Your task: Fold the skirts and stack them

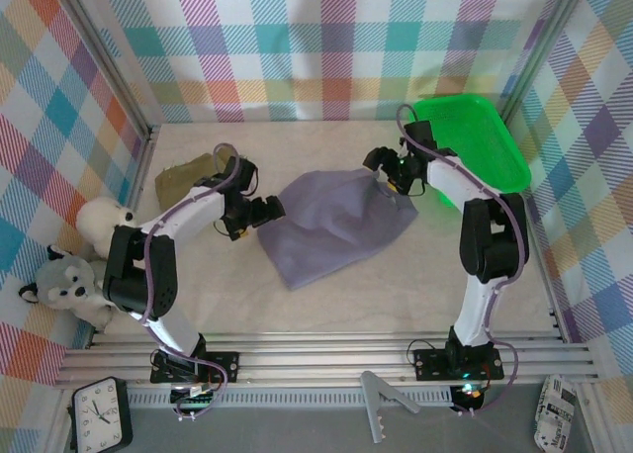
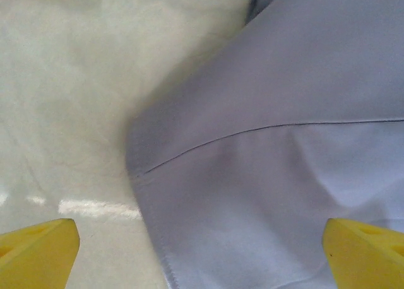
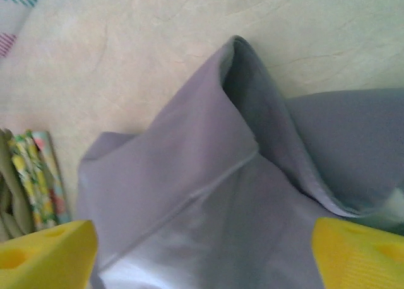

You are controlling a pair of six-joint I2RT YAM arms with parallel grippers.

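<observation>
Lavender skirt (image 1: 336,226) mid-frame in top view, spread on table (image 1: 346,310) but rumpled, one fold standing up as a ridge at its upper right. Left gripper (image 1: 269,212) at skirt's left edge, yellow fingers (image 2: 38,251) wide apart, hem and a seam line between them, nothing pinched. Right gripper (image 1: 382,168) at the upper-right ridge, fingers (image 3: 356,254) likewise spread, cloth between and under them, no grip seen. Olive skirt (image 1: 186,181) folded, upper left of table, just beside left arm. Floral skirt (image 3: 38,169) edges stacked with olive cloth at left edge of right wrist view. Green tray (image 1: 485,141) upper right corner, just above right arm in frame, clear of the lavender cloth. White plush (image 1: 104,221) and grey plush (image 1: 64,287) at left wall, close to left arm's base link. Below the rail: clock (image 1: 99,413) lower left, grey clamp (image 1: 391,404) bottom centre, printed packet (image 1: 557,413) lower right. Print and clock numerals too small to read. Plaid walls on three sides.
</observation>
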